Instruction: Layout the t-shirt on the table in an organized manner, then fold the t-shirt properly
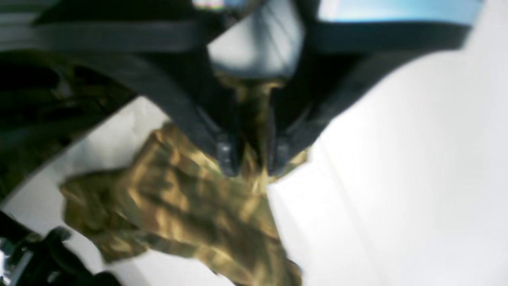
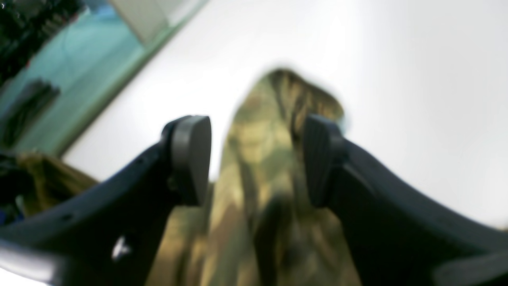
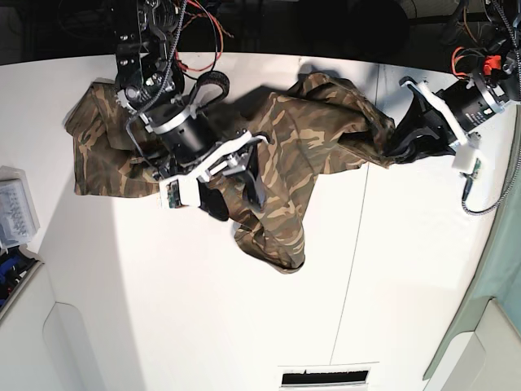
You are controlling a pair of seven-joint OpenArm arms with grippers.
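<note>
The camouflage t-shirt (image 3: 301,130) lies crumpled across the far half of the white table (image 3: 163,309), one part bunched at the far left and a fold trailing toward the front. My right gripper (image 3: 236,199) hovers over its middle. In the right wrist view it (image 2: 256,159) stands open, with a ridge of the t-shirt (image 2: 262,167) between the wide-apart pads. My left gripper (image 3: 396,140) sits at the shirt's right end. In the blurred left wrist view its fingers (image 1: 226,153) are slightly parted with a strip of the t-shirt (image 1: 178,206) between them above the table (image 1: 397,159).
A clear plastic box (image 3: 16,216) sits off the table's left edge. A dark slot (image 3: 328,376) marks the near edge, and a thin seam (image 3: 350,269) runs across the tabletop. Cables (image 3: 203,41) and the arm base crowd the far edge. A teal floor strip (image 3: 488,285) lies to the right.
</note>
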